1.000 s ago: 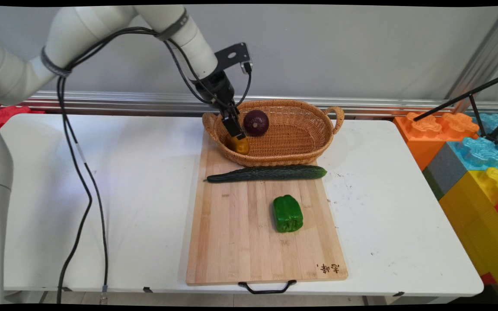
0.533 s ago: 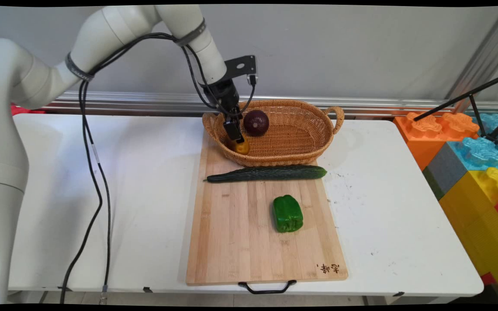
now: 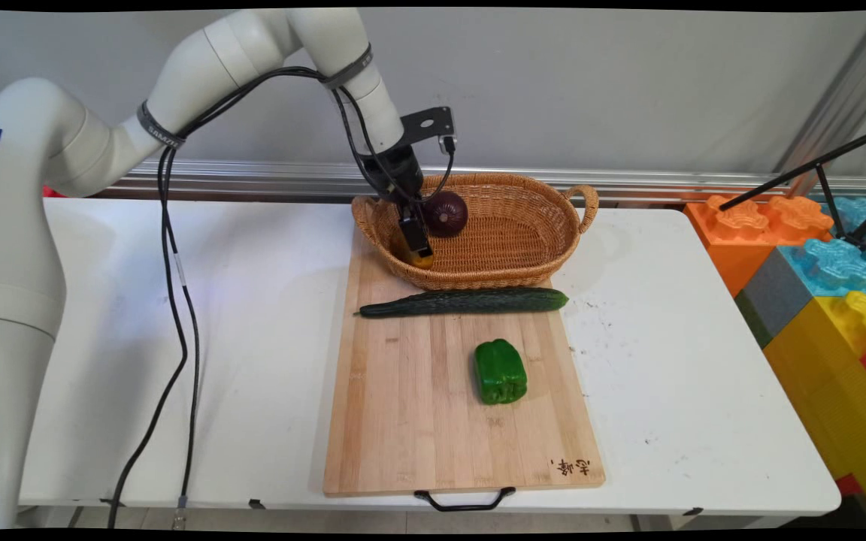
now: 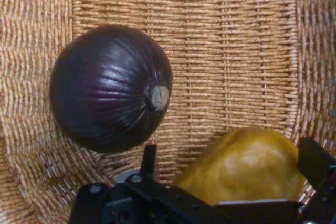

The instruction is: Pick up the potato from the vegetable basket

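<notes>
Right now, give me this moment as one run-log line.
tool: inside wicker basket, open around yellow fruit | purple onion: in basket beside it | cucumber, green pepper: on cutting board

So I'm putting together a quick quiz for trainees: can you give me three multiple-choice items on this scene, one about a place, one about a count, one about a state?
1. Where is the purple onion?
A. In the wicker basket
B. On the cutting board
C. On the bare table

2. How many green vegetables lie on the cutting board?
A. One
B. Two
C. Three

3. What is the pincer doing?
A. Hanging open above the bare table
B. Open around the yellow-brown fruit
C. Shut on the onion

Answers: 1 A, the onion rests on the basket's weave. 2 B, a cucumber and a green pepper. 3 B, the hand view shows the fruit between the open fingers, inside the basket.
</notes>
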Tool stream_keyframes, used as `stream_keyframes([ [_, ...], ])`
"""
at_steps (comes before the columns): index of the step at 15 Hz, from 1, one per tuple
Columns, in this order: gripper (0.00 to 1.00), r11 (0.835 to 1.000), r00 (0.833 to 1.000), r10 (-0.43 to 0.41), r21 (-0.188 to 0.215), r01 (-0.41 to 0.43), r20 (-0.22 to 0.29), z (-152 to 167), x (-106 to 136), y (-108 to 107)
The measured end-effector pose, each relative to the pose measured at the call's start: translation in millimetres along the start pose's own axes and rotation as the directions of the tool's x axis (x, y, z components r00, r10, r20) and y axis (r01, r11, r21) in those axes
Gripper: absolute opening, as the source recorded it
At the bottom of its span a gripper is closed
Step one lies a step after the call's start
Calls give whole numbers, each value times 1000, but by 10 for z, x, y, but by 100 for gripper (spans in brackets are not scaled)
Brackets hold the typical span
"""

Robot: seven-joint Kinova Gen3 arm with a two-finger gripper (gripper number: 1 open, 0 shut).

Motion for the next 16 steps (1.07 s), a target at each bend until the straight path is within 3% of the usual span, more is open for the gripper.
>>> stream_keyframes([
  [11,100,993,994,-105,-53,105,-2,127,-17,-68],
  [16,100,991,993,-118,-57,118,8,158,-54,-79],
])
